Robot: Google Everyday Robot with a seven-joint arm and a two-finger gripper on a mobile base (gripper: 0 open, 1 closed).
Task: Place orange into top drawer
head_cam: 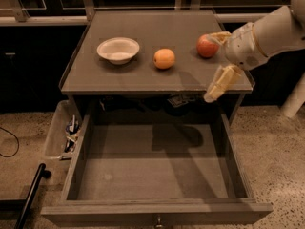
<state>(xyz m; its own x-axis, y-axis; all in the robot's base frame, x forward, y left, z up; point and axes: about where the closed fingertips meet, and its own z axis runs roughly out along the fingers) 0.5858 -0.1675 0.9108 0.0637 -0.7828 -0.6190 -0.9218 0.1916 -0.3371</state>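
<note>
The orange (164, 58) sits on the cabinet top (143, 27), in the middle, between a white bowl and a red apple (207, 46). The top drawer (157, 161) is pulled fully open below the cabinet top and has nothing in it. My gripper (217, 61) hangs over the right front part of the cabinet top, to the right of the orange and apart from it. Its fingers are spread open and hold nothing. One finger (222, 81) points down over the cabinet's front right edge, the other (218, 36) lies next to the apple.
A white bowl (118, 49) stands left of the orange. A clear plastic bin (64, 132) with small items hangs at the cabinet's left side. A black pole (31, 194) lies on the floor at the lower left. A cable runs at the far left.
</note>
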